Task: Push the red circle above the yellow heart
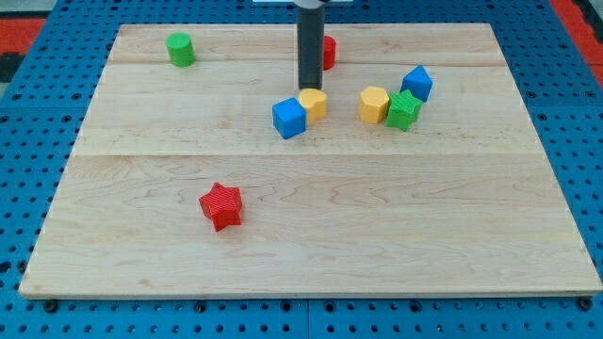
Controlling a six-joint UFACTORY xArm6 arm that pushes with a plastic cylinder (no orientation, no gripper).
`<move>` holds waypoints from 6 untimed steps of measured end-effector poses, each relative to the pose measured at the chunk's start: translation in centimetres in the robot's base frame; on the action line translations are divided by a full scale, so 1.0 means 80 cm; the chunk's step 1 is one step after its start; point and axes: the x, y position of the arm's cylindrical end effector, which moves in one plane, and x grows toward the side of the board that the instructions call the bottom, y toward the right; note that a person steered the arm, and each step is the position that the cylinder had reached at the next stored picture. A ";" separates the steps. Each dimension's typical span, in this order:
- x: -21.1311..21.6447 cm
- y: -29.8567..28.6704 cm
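The wooden board lies flat on a blue pegboard surface, and every block sits loose on its top, none inside any holder. At the view's far left, near the top edge, stands a green cylinder, well apart from everything else. Lower down, toward the view's bottom left, lies a red star, alone on open wood. Near the middle, a blue cube touches a yellow block, whose shape I cannot make out for certain. My tip comes down just at that yellow block's top-left edge, the dark rod rising straight up out of view; there is no claw on this arm, so no opening or closing to tell. The red circle shows only as a sliver behind the rod's right side, near the view's top, above the yellow block. Further right cluster a yellow hexagon-like block, a green star-like block touching it, and a blue triangle just above.
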 end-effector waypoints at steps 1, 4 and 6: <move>-0.046 0.048; -0.110 0.026; -0.117 0.062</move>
